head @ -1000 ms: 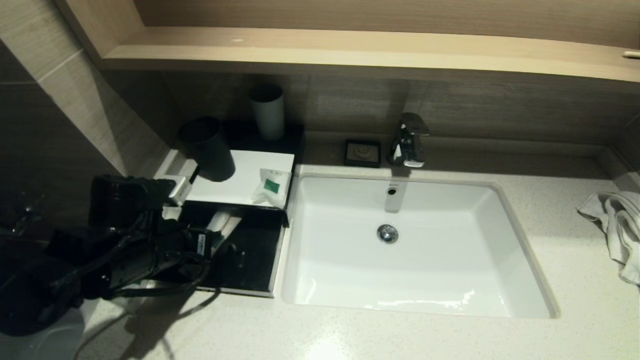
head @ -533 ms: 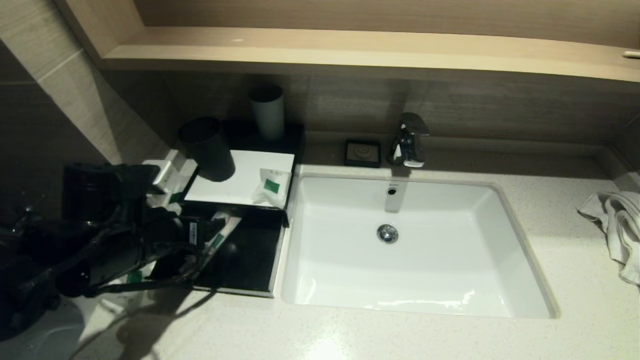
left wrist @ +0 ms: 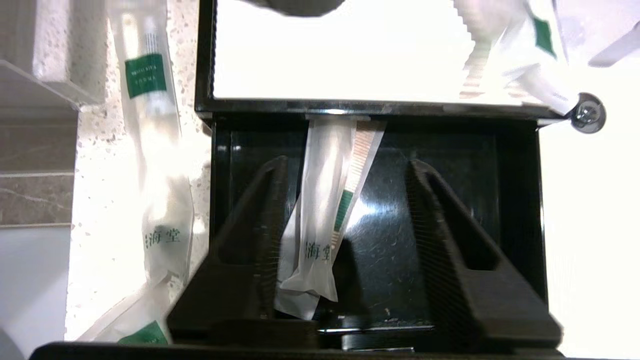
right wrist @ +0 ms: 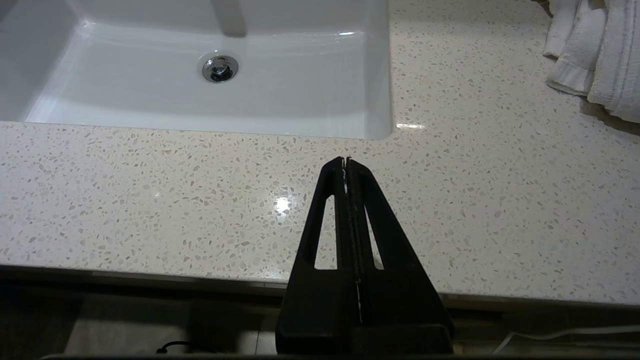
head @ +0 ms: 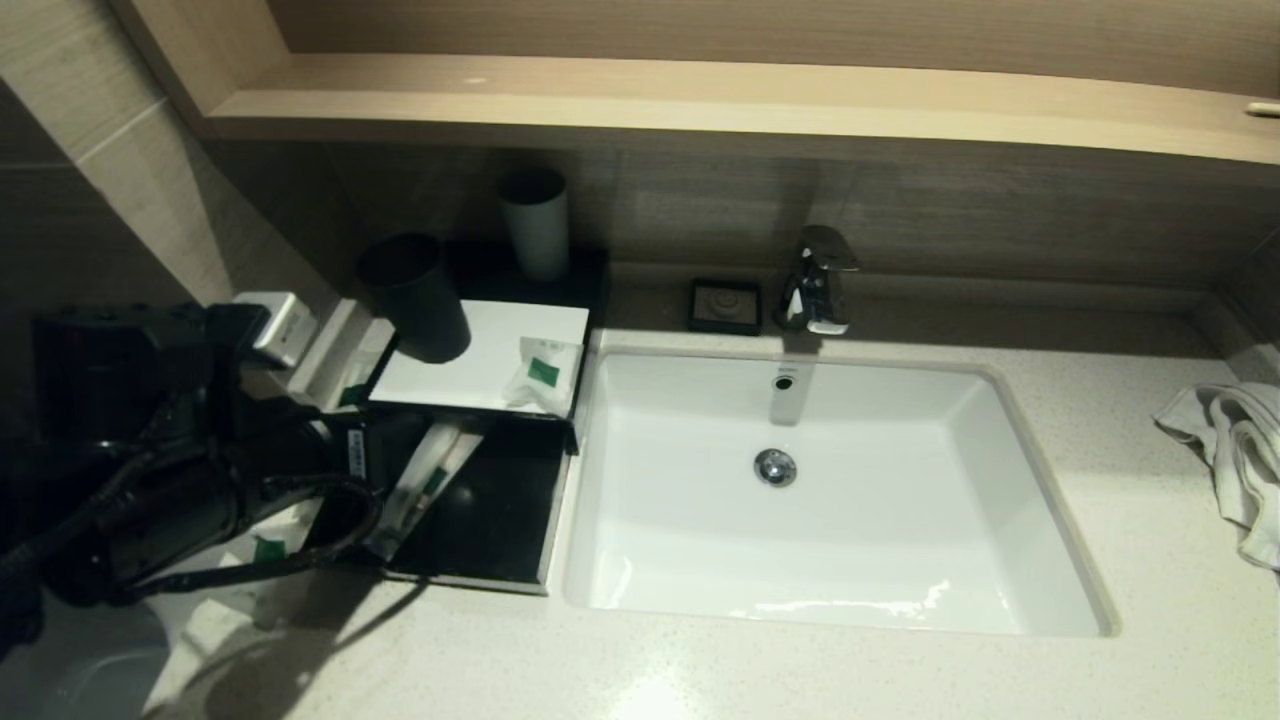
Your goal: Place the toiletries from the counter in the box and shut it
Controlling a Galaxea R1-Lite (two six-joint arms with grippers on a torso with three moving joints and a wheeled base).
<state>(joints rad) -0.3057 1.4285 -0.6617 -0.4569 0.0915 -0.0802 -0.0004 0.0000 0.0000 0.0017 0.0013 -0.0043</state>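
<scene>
Now that the left gripper [left wrist: 345,250] has been drawn back, jaws parted and empty, a long sachet [head: 425,485] lies released in the box [head: 500,520]; others (counter [head: 700,670], box top) remain.

this is a bathroom, like in a hotel. there is a white sink [head: 830,490] with a shiny tap [head: 818,280] in a stone counter [head: 700,670], two cups [head: 535,225], a white towel [head: 1235,450], and little wrapped toiletries [head: 542,375].
</scene>
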